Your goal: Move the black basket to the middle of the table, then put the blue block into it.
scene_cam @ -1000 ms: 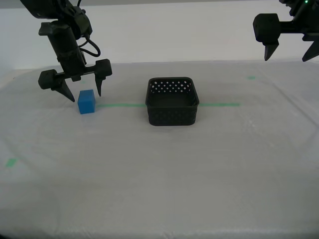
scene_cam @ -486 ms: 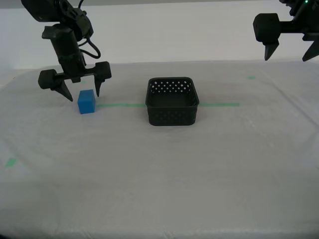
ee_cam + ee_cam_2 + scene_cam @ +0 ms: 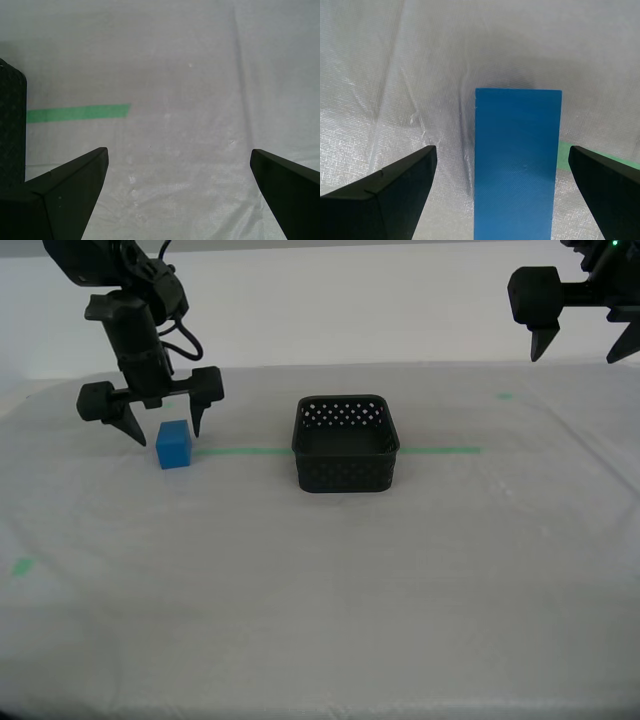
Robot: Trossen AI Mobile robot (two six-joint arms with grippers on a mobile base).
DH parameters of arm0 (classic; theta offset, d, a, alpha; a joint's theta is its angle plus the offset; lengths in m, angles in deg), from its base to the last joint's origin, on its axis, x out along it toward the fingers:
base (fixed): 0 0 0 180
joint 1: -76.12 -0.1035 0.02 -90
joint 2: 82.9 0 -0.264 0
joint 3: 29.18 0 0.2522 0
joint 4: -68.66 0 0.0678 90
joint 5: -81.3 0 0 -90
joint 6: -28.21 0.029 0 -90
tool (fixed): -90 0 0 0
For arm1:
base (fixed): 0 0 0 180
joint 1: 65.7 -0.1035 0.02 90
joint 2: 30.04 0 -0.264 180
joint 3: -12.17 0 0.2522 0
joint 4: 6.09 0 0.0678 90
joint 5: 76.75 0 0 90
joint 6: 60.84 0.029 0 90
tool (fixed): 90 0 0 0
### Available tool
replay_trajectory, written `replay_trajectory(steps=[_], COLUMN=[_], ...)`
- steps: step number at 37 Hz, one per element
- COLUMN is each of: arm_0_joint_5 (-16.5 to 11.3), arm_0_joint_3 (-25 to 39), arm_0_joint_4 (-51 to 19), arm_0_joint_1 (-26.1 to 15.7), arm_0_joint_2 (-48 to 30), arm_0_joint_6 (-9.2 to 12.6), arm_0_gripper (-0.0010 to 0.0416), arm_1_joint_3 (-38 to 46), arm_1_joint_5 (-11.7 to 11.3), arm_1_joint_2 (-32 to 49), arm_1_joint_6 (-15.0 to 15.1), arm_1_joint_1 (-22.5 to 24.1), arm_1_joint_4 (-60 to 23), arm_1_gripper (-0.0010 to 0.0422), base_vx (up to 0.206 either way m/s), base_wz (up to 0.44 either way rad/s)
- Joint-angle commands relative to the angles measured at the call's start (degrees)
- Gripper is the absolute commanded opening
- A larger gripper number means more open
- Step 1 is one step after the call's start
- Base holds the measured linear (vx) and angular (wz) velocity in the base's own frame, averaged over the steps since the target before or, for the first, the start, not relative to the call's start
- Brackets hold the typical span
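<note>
The blue block (image 3: 173,444) stands on the table (image 3: 330,590) at the exterior view's left, at the end of the green tape line (image 3: 440,450). My second gripper (image 3: 168,437) is open and hangs just above and behind the block, one finger on each side, not touching it. The second wrist view shows the block (image 3: 517,160) between the fingertips (image 3: 395,185) of my second gripper (image 3: 502,148). The black basket (image 3: 345,443) sits at the table's middle, empty. My first gripper (image 3: 575,360) is open, high at the exterior view's right. My first gripper (image 3: 178,150) is empty in its wrist view, with the basket's wall (image 3: 11,130) at the edge.
Small green marks lie on the cloth at the far right (image 3: 505,395) and near left (image 3: 20,566). A pale wall rises behind the table's far edge. A strip of the tape line (image 3: 77,113) shows in the first wrist view.
The second arm's wrist has straightened slightly above the block; its open fingers stay on either side of it. The block, the basket and the first gripper have not moved.
</note>
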Motion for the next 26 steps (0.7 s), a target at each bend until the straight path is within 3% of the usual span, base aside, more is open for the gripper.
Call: replay_trajectory(steps=[1,26], arm_0_joint_5=[0.2,0.2], arm_0_joint_3=[0.0,0.0], arm_0_joint_4=[0.0,0.0], arm_0_joint_1=[0.0,0.0], arm_0_joint_2=[0.0,0.0], arm_0_joint_6=[0.1,0.1], arm_0_gripper=[0.0399,0.0398], arm_1_joint_3=[-0.1,-4.1], arm_1_joint_5=[-0.3,-0.3], arm_1_joint_2=[0.0,0.0], arm_1_joint_6=[0.1,-0.3], arm_1_joint_1=[0.3,0.3], arm_1_joint_4=[0.0,3.0], arm_1_gripper=[0.0361,0.0361], base_vx=[0.0,0.0], base_wz=[0.0,0.0])
